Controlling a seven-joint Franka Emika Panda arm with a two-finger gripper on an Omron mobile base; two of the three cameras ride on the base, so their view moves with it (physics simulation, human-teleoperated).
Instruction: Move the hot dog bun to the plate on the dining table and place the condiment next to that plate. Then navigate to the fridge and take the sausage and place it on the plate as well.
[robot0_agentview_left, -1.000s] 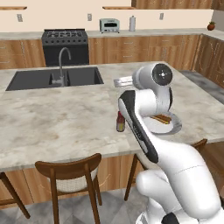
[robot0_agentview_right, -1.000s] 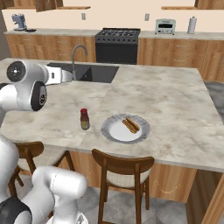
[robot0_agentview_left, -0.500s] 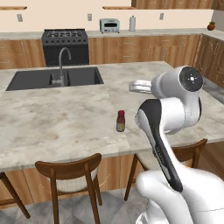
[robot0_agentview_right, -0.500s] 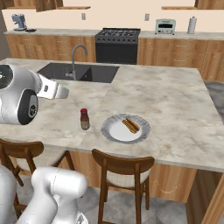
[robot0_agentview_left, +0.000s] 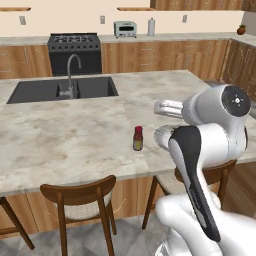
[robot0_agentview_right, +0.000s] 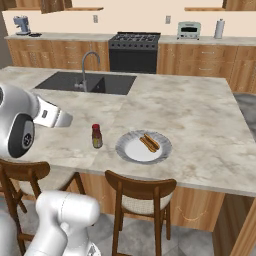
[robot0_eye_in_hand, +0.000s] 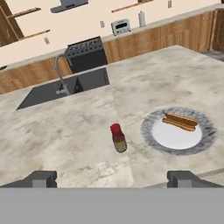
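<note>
I've swung my arm back off the counter (robot0_agentview_right: 200, 125), fingers (robot0_eye_in_hand: 112, 178) wide and empty. Bun (robot0_agentview_right: 149, 142) on plate (robot0_agentview_right: 131, 152), condiment (robot0_agentview_right: 96, 136) beside it near the front edge; sausage run next.

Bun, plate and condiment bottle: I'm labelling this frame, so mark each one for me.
hot dog bun (robot0_eye_in_hand: 180, 121), hand view, middle of its top.
plate (robot0_eye_in_hand: 175, 136), hand view, bare centre below the bun.
condiment (robot0_agentview_right: 97, 137), right base view, on its label.
</note>
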